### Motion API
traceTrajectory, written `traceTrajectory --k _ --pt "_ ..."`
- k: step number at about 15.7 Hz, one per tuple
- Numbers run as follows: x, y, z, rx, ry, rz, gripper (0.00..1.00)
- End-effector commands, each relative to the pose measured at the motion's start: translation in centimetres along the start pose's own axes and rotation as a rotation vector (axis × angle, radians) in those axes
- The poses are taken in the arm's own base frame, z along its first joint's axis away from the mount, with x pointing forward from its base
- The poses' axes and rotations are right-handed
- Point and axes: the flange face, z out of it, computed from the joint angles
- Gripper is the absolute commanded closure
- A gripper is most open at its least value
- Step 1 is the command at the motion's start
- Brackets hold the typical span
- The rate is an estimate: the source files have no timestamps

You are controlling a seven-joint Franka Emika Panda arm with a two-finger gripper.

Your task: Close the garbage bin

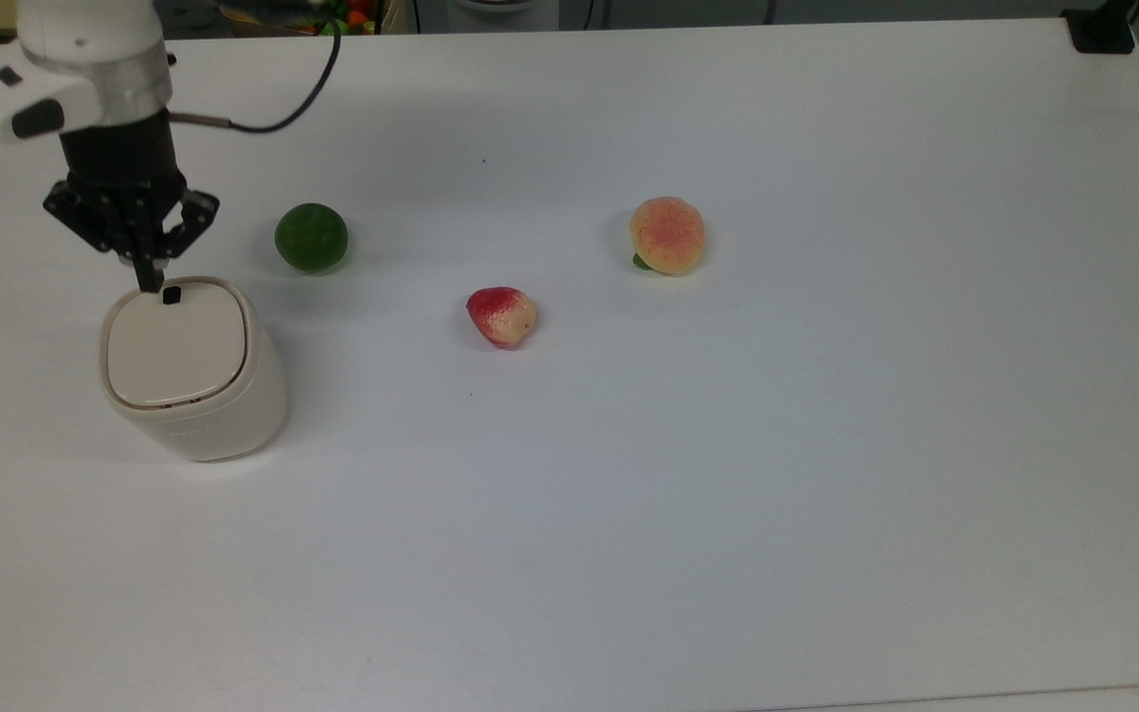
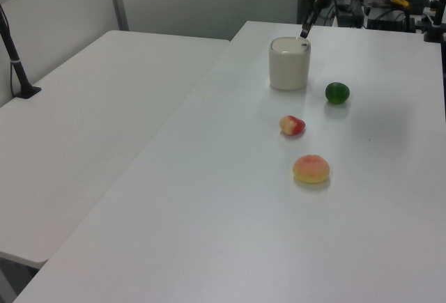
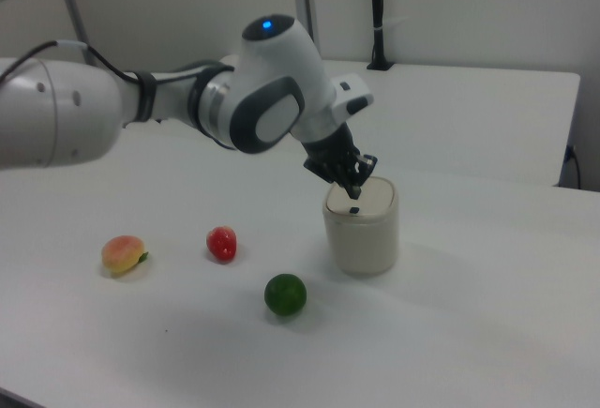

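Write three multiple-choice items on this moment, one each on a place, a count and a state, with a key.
1. In the top view, which fruit lies nearest the garbage bin?
A. the peach
B. the strawberry
C. the green lime

2. How many toy fruits lie on the white table?
A. two
B. three
C. five

3. How does the bin's lid sit?
A. flat and closed
B. standing upright, open
C. lying off on the table

Key:
1 C: the lime sits just to the top view's right of the bin, the other two lie farther off.
2 B: lime, strawberry and peach are the fruits there.
3 A: the beige lid lies level in the rim, its black button uncovered, with the gripper just above the bin's edge.
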Motion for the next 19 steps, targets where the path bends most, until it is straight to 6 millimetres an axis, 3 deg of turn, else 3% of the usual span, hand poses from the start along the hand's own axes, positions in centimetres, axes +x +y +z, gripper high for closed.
traceTrajectory --k 1,3,5,11,16,19 --pt "-0.6 -0.7 -5.8 0.071 -0.029 0.065 0.6" --pt "-0.9 -1.2 -8.0 0.118 -0.052 0.131 0.27" --pt "-1.6 -1.4 -9.6 0.144 -0.097 0.214 0.03" --pt "-2.7 -3.9 -15.4 0.184 -0.152 0.323 0.0" --pt "-3.2 -8.4 -19.7 0.208 -0.197 0.367 0.0" --pt "-3.9 -12.2 -22.5 0.228 -0.231 0.299 0.0"
